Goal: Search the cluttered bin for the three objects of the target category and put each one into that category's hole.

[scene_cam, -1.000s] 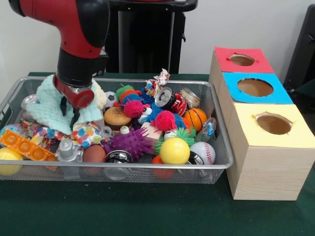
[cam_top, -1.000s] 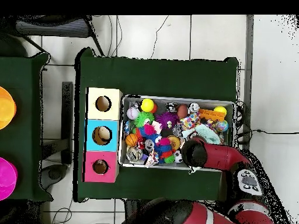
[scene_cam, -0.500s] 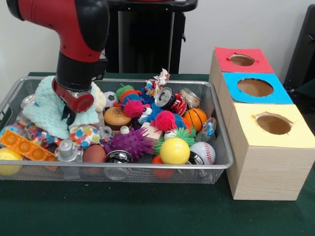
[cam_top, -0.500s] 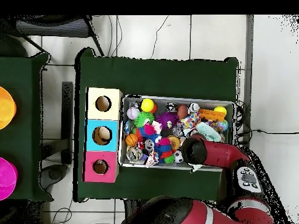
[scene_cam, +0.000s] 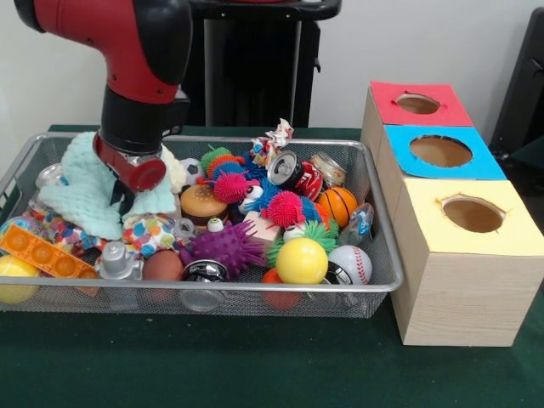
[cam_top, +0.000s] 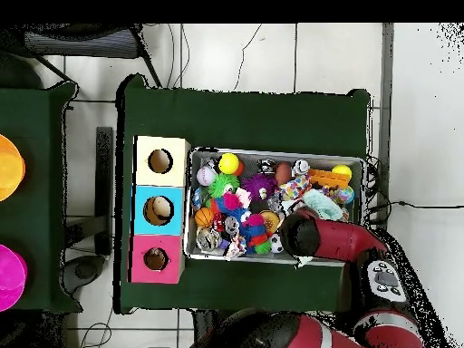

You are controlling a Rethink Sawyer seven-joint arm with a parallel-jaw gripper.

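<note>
Toys fill the wire bin [scene_cam: 374,285] at the left: a mint cloth [scene_cam: 85,191] lies under the gripper [scene_cam: 121,200], whose fingers are closed, then a purple spiky ball [scene_cam: 228,246] and a yellow ball [scene_cam: 302,260]. Right of the bin stands the three-holed box [scene_cam: 450,280].

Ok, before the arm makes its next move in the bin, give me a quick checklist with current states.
1. Gripper position: down among items at the mint cloth: ok.
2. Gripper open or shut: shut.
3. Something held: cannot tell.
4. Red, blue and yellow hole unobstructed: ok.
5. Wire bin sits beside the box row, upright: ok.
6. Lift path: cloth drapes around the fingers, may snag: not ok.
</note>
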